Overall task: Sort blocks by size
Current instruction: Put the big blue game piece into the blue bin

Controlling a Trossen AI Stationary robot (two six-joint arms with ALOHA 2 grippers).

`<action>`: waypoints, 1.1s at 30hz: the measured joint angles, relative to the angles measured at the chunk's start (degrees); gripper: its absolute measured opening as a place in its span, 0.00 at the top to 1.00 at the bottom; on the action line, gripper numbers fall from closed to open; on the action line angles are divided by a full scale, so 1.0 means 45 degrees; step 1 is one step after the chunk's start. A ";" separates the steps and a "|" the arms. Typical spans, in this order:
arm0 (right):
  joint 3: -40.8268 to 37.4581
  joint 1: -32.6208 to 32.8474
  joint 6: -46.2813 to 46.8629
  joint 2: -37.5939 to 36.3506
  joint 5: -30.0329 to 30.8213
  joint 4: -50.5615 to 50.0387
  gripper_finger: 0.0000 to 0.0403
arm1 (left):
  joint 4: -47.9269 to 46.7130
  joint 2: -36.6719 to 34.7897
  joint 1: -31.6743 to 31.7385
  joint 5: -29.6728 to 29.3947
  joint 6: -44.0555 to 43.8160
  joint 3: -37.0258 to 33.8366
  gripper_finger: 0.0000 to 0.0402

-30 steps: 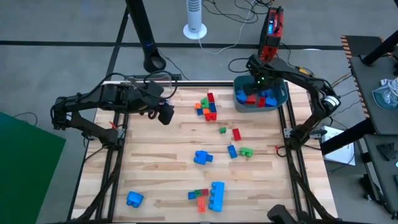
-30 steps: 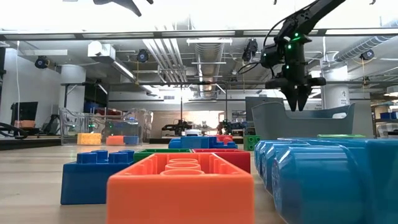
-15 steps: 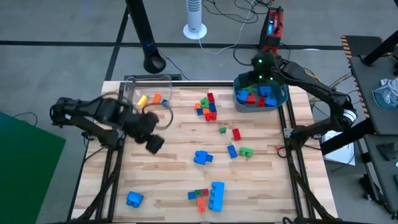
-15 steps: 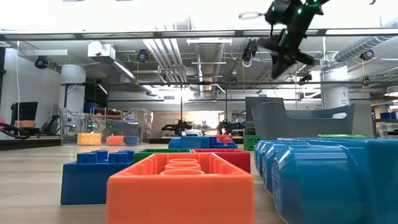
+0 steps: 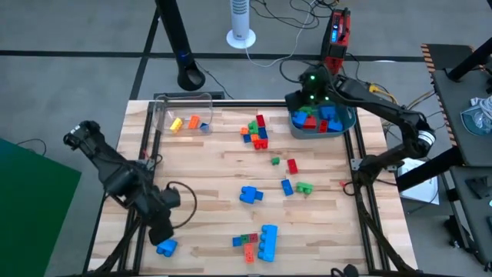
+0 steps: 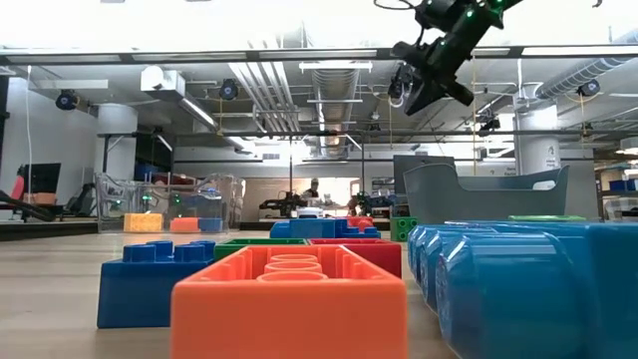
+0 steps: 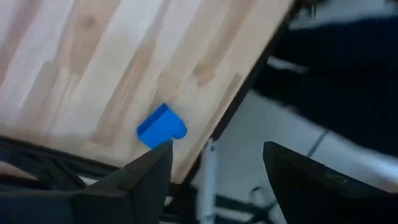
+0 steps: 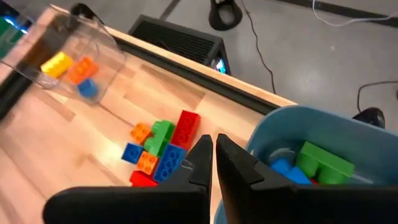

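Left hand (image 5: 159, 231) low over the near left corner of the tabletop (image 5: 207, 192), fingers spread, empty, just beside a lone chunky blue block (image 5: 166, 246); same blue block (image 7: 161, 126) seen past the spread fingers in the left wrist view, lying close to the tabletop edge. Right hand (image 5: 296, 98) raised at the far right, beside the rim of the teal tub (image 5: 347, 121), fingers pressed together, holding nothing visible. Blocks in three places: several chunky ones inside the tub, three small ones (yellow, orange, blue) inside the clear plastic box (image 5: 181, 110) at the far left corner, the rest loose on the wood. Loose ones: a mixed cluster (image 5: 256, 131) near the tub, a scatter of red, green and blue at the middle (image 5: 290, 177), a large blue block (image 5: 267, 241) with small ones beside it at the near edge.
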 joint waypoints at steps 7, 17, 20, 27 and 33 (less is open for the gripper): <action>0.0000 0.0143 -0.0045 0.0794 -0.1220 -0.0015 0.97 | 0.1419 0.0017 -0.1320 -0.0200 0.0600 -0.1874 0.43; 0.0003 0.0479 -0.0009 0.1023 -0.1306 -0.0019 0.97 | 0.4671 0.0473 -0.2677 0.0372 0.0187 -0.4965 0.71; 0.0005 0.0489 -0.0022 0.0947 -0.1306 -0.0019 0.97 | 0.4992 0.0495 -0.2659 0.0360 0.0392 -0.5482 0.83; 0.0005 0.0489 -0.0024 0.0897 -0.1306 -0.0016 0.97 | 0.6933 0.0503 -0.2761 0.0389 0.0968 -0.6368 0.99; 0.0005 0.0489 -0.0107 0.0892 -0.1301 -0.0010 0.97 | 0.7202 0.1134 -0.2872 0.0478 0.1442 -0.6553 0.98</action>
